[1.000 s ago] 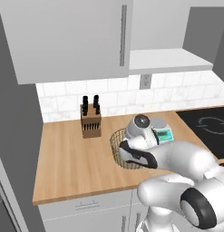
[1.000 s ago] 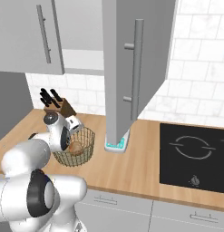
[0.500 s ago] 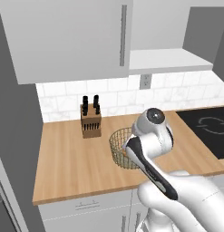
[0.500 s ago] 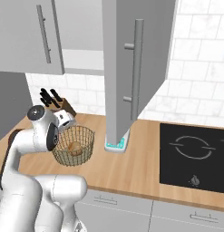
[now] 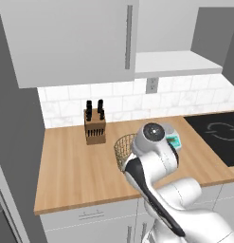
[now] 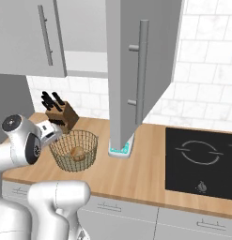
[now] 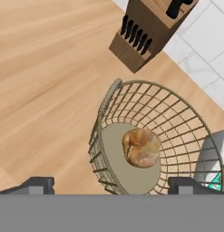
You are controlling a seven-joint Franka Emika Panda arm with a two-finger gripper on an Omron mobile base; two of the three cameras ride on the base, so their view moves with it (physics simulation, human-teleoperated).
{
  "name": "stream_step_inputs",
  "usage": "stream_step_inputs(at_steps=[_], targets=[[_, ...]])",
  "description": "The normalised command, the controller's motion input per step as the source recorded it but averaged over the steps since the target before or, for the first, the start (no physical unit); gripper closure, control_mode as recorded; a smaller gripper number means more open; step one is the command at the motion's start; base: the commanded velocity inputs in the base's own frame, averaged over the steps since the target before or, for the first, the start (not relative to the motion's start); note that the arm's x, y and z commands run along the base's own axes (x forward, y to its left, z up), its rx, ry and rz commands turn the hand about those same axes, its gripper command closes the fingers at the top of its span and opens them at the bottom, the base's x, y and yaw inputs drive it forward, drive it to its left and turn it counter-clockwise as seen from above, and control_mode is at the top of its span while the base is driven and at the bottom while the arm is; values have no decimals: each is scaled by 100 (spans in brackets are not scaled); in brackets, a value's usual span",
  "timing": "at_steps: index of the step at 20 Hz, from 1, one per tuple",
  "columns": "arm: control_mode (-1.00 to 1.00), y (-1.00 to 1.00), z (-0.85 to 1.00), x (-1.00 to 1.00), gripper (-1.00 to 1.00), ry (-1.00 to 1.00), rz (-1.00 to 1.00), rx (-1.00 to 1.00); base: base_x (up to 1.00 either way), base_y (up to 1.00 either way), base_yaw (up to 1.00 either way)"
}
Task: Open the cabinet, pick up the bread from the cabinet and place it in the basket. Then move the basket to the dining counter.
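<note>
Sitting in basket (image 7: 154, 136): bread (image 7: 141, 147) | gripper (image 7: 111, 186): fingers wide apart, seemingly above basket | desk (image 7: 45, 77): wood

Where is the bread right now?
The bread lies on the pale bottom of the basket, which stands on the wood worktop between the knife block and the open cabinet door.

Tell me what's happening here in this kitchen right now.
The white robot arm hangs over the wire basket on the wood worktop, beside the knife block. The bread already lies on the basket's pale bottom. The gripper is open, its fingers holding nothing. The cabinet door stands open; the basket is not yet moved.
</note>
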Motion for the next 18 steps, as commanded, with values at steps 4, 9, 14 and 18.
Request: stream_step_inputs(at_steps=[4,9,14,18], targets=[[-100,0,-25,9,-100,6,0,-3,0,0,0],[-100,0,-52,25,-100,12,0,-6,0,0,0],[-100,0,-50,36,-100,6,0,-6,0,0,0],[-100,0,-50,26,-100,4,0,-5,0,0,0]])
